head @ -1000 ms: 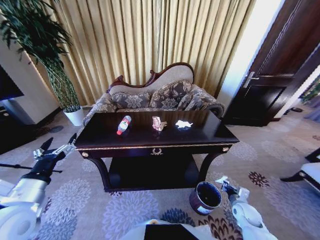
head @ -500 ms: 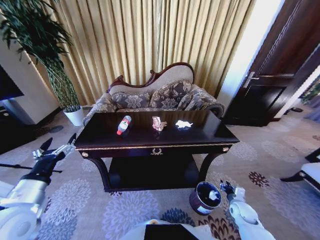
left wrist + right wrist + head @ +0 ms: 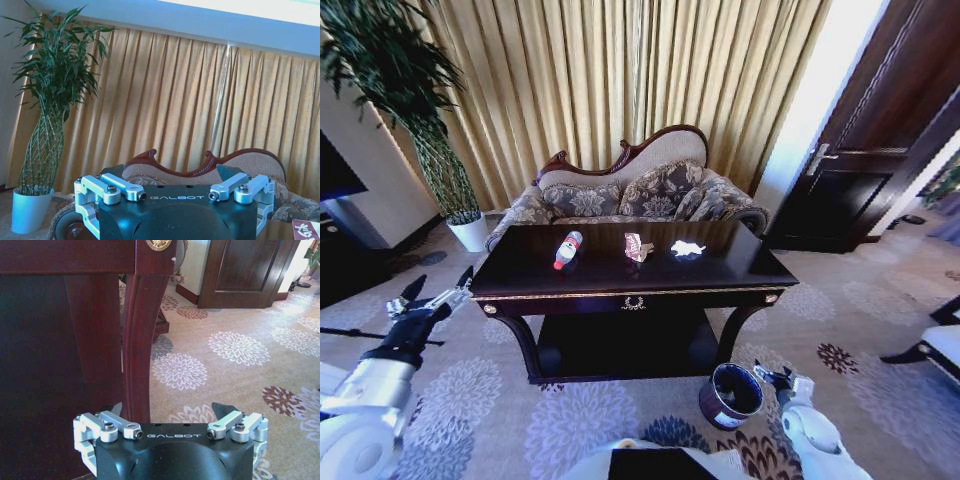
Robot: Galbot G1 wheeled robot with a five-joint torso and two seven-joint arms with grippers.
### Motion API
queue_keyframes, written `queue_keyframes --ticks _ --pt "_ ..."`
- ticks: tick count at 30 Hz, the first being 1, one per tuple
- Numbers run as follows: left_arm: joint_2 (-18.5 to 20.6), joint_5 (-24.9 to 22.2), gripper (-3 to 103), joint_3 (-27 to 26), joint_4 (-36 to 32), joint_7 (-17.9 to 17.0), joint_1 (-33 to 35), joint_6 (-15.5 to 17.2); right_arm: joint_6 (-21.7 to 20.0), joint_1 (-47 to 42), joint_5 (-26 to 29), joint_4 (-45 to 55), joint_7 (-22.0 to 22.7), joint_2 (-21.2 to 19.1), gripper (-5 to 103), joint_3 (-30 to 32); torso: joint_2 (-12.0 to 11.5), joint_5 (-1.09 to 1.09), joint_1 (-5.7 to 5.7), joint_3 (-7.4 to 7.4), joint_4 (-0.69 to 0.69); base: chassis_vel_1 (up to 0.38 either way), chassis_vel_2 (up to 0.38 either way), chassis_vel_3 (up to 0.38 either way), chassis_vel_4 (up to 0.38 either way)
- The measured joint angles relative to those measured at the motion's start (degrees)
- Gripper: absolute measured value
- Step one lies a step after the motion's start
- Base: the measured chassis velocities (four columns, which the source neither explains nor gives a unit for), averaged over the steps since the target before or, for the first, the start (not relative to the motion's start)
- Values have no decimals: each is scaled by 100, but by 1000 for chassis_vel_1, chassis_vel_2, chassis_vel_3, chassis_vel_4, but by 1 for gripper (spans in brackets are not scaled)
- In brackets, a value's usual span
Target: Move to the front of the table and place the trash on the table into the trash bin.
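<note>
With three pieces of trash on the counter [image 3: 740, 262], one white piece already in the bin. Clear bottle [image 3: 567, 249] with red cap toward the robot's left, long axis slanting away toward the sofa; crumpled wrapper [image 3: 638, 247] at centre; white tissue [image 3: 687, 248] just right of it. Left pincer [image 3: 428, 298] spread, raised off the counter's left end, nearer the bottle. Right pincer [image 3: 775, 378] spread, held low beside the trash bin [image 3: 730, 395], which stands on the carpet at the counter's front right leg. From the right wrist, that leg close ahead, open carpet beyond. Judged nearer for tissue and bin: right arm, though needing to rise above the gold-trimmed edge.
</note>
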Motion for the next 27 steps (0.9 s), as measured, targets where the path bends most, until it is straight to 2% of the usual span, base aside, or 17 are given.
queue_keyframes --ticks 7,10,11,16,18,21,24,27 --pt "0 2 100 2 34 12 -5 -3 0 -163 241 379 3 4 100 116 0 0 0 0 0 0 0 0 0" --pt "3 5 100 6 60 17 -10 -4 -1 -369 744 1033 -34 8 100 286 0 -1 0 0 1 0 0 0 0" --pt "3 5 100 6 60 17 -10 -4 -1 -369 744 1033 -34 8 100 286 0 -1 0 0 1 0 0 0 0" --pt "35 7 100 9 98 33 -21 -12 2 -657 1198 2423 -407 21 100 660 0 -3 0 0 0 0 0 0 0" --pt "41 6 100 13 103 35 -22 -12 19 -670 1223 2593 -428 21 100 677 0 -2 0 0 1 0 0 0 0" --pt "70 1 100 27 112 83 -29 -16 87 -749 1255 3504 -488 -14 100 687 0 -2 0 0 1 0 0 0 0" --pt "82 1 100 33 108 98 -32 -17 81 -815 1229 4016 -489 -54 100 634 0 0 0 0 0 0 0 0 0" --pt "98 1 100 59 81 105 -36 -17 -82 -962 1095 4842 -488 -146 100 521 0 -2 0 -1 1 0 0 0 0"
